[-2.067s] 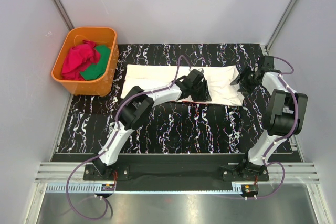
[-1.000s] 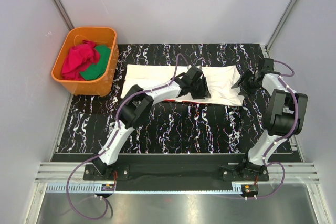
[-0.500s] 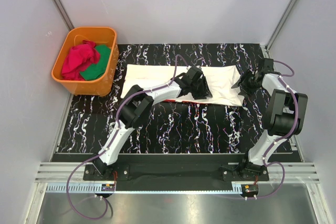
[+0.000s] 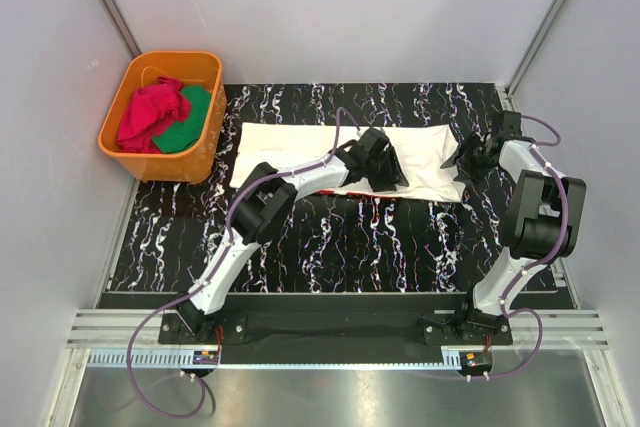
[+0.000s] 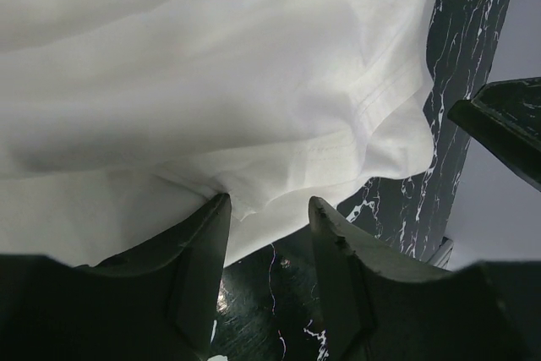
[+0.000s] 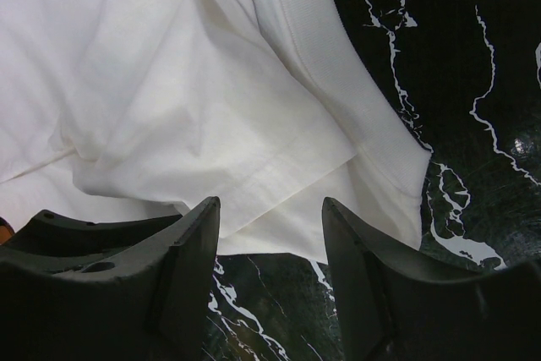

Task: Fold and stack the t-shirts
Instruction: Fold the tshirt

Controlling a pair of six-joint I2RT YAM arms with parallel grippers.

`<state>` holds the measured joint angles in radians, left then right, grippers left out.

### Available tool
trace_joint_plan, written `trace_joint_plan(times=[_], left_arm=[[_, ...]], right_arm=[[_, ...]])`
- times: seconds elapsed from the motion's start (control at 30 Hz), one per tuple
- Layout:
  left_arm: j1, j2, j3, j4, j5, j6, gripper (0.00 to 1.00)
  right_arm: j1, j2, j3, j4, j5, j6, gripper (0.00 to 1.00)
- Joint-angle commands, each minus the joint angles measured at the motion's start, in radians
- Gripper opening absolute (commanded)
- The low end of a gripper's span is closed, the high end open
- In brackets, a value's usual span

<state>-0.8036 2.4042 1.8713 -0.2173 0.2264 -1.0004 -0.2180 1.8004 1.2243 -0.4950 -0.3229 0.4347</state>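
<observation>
Top external: white tee (image 4: 300, 142) lies flat as a long narrow band across the far half of the mat (image 4: 330, 247). Its L end is near the orange tub (image 4: 205, 162) and its R end is close to the mat's right edge. It looks layered, prob. part-folded. A thin red sliver shows under its near edge at mid-span; can't tell what it is. Red cloth (image 4: 150, 115) and green cloth (image 4: 195, 107) are bunched in the tub at the far-left corner.

Left claw (image 4: 392, 179) is at the near edge of the tee, mid-band. Left wrist view: fingers (image 5: 199, 251) are moderately apart. The hem (image 5: 338, 145) puckers into the gap and touches only the left finger's tip, but isn't pinched.

Right claw (image 4: 463, 161) is at the R end of the tee. Right wrist view: jaws spread wide, cloth edge just ahead of the gap, nothing gripped.

Handling (est.):
- Thin cotton: light, limp, no stiffness, not fragile. It will drape and drag on the mat.
- Plies may slide apart if only the top one is caught.
- Best hold is the stitched hem or corners, pinching all plies at once.
- Both claws should take matching points so the fold stays square.
</observation>
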Motion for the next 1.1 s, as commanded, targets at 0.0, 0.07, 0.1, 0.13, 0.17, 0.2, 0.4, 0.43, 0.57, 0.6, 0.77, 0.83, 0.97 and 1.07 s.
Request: trace_joint_plan(times=[0.0,0.07,0.1,0.13,0.17,0.2,0.4,0.43,0.57,0.6,0.77,0.83,0.97,1.07], left_arm=[[-0.009,-0.025,-0.008,-0.034,-0.059,-0.01,0.49],[-0.012,-0.011,0.02,-0.063,-0.084,0.002,0.49],[-0.012,-0.007,0.026,-0.076,-0.094,0.003,0.49],[-0.012,-0.004,0.032,-0.082,-0.101,0.005,0.47],[-0.012,-0.001,0.043,-0.102,-0.126,0.006,0.44],[-0.012,0.004,0.051,-0.111,-0.14,0.011,0.44],[-0.016,0.075,0.164,-0.231,-0.216,0.062,0.41],[-0.016,0.079,0.167,-0.238,-0.219,0.071,0.39],[-0.016,0.111,0.193,-0.264,-0.225,0.08,0.31],[-0.016,0.115,0.193,-0.263,-0.223,0.08,0.3],[-0.019,0.118,0.207,-0.251,-0.225,0.091,0.14],[-0.02,0.102,0.229,-0.255,-0.225,0.103,0.01],[-0.019,0.009,0.214,-0.232,-0.265,0.149,0.0],[-0.016,-0.075,0.163,-0.148,-0.308,0.207,0.0]], right_arm=[[-0.004,-0.012,0.004,0.019,0.002,0.004,0.58],[-0.004,-0.012,0.0,0.024,-0.002,0.004,0.58],[-0.004,-0.012,-0.003,0.024,-0.002,0.004,0.58],[-0.004,-0.013,-0.003,0.024,-0.001,0.003,0.58],[-0.004,-0.015,-0.002,0.023,0.002,-0.001,0.58],[-0.004,-0.013,-0.002,0.018,0.001,-0.001,0.58],[-0.004,-0.019,0.0,0.018,-0.002,-0.002,0.58],[-0.004,-0.021,-0.002,0.019,-0.002,-0.001,0.58],[-0.004,-0.019,-0.005,0.021,-0.004,-0.002,0.58],[-0.004,-0.019,-0.005,0.024,-0.002,-0.004,0.58],[-0.004,-0.016,-0.011,0.029,-0.005,0.001,0.58],[-0.004,-0.016,-0.014,0.032,-0.005,-0.001,0.58],[-0.004,-0.018,-0.022,0.035,-0.018,0.007,0.59],[-0.006,-0.015,-0.032,0.048,-0.031,0.021,0.6]])
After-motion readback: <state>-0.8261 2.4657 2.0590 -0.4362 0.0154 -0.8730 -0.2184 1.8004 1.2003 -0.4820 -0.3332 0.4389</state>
